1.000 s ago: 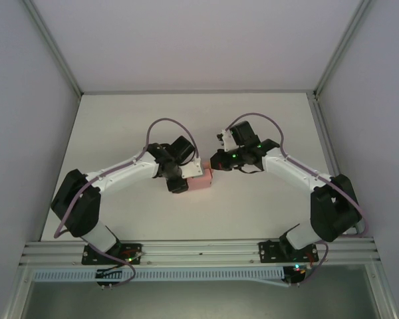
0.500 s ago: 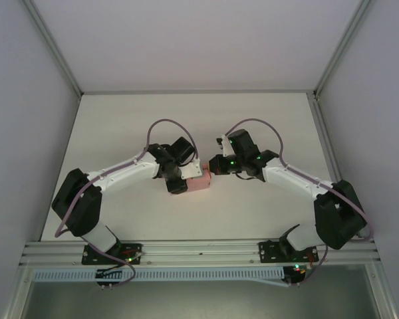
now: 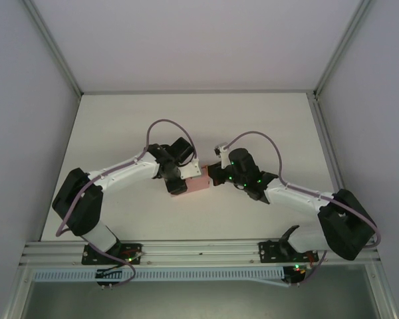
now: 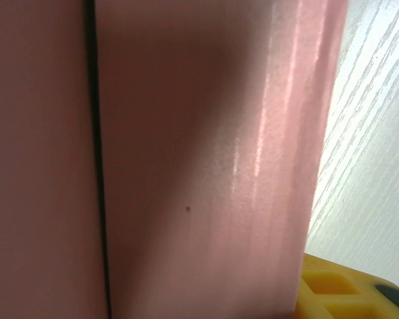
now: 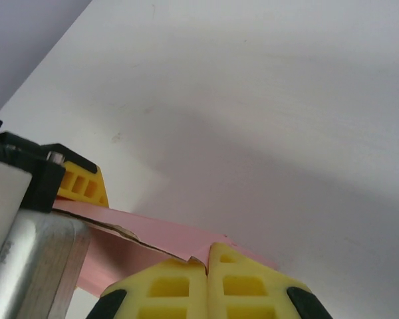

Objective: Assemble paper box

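Because two arms converge on one small piece of thin card, the main hazards at this stage are judged to be tearing, buckling and slipping. The white surface (image 3: 186, 119) occupies the middle of the top view. The left arm (image 3: 120, 174) enters from the lower left and the right arm (image 3: 296, 194) from the lower right, and they meet just below the centre of the frame. Between them lies the paper box (image 3: 201, 181), a small pink block resting on the surface with its left end covered by the left jaws. In the left wrist view a pink panel spans most of the frame, crossed near the left edge by a dark vertical seam (image 4: 96, 166). One yellow finger (image 4: 332, 289) shows in the lower right corner, but whether the left jaws are clamped on the box cannot be told. In the right wrist view the right jaws are closed together at bottom centre, their yellow fingertips (image 5: 166, 292) pinching the very edge of a pink flap (image 5: 139, 231) that runs toward the left of the frame. A pull by the right arm against a firm left hold would probably tear the card at a fold. A push toward the left would more likely bow the panel or spread the seam. Since the pinch sits at the margin, the flap could also slide free. The wrists are close enough that a small misjudged move might bring them into contact.
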`<state>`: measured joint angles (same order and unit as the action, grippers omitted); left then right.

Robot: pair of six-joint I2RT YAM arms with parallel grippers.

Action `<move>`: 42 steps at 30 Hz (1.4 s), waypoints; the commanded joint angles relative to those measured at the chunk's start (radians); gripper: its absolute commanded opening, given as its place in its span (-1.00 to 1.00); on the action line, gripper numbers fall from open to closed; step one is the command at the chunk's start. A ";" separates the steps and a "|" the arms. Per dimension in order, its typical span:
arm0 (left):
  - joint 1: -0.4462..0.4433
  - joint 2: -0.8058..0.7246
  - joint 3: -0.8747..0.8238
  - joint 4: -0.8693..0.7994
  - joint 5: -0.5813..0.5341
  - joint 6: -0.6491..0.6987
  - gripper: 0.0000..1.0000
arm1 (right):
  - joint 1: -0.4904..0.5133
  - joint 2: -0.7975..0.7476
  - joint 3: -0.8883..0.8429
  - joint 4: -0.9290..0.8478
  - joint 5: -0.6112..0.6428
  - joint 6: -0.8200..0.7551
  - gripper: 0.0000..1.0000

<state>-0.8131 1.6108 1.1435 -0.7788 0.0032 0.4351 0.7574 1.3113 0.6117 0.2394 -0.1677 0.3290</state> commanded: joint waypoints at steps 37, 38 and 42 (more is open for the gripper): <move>-0.037 -0.473 -0.200 0.055 -0.178 -0.732 0.28 | 0.223 -0.038 0.057 -0.314 0.455 0.027 -0.99; -0.037 -0.459 -0.191 0.048 -0.170 -0.730 0.21 | 0.223 -0.037 0.062 -0.319 0.456 0.030 -0.99; -0.038 -0.443 -0.187 0.041 -0.152 -0.728 0.00 | 0.224 -0.036 0.071 -0.322 0.445 0.040 -0.99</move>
<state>-0.8455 1.1606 0.9463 -0.7197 -0.1715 -0.2745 0.9752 1.2572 0.6689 0.0013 0.2600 0.3504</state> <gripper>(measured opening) 0.523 0.049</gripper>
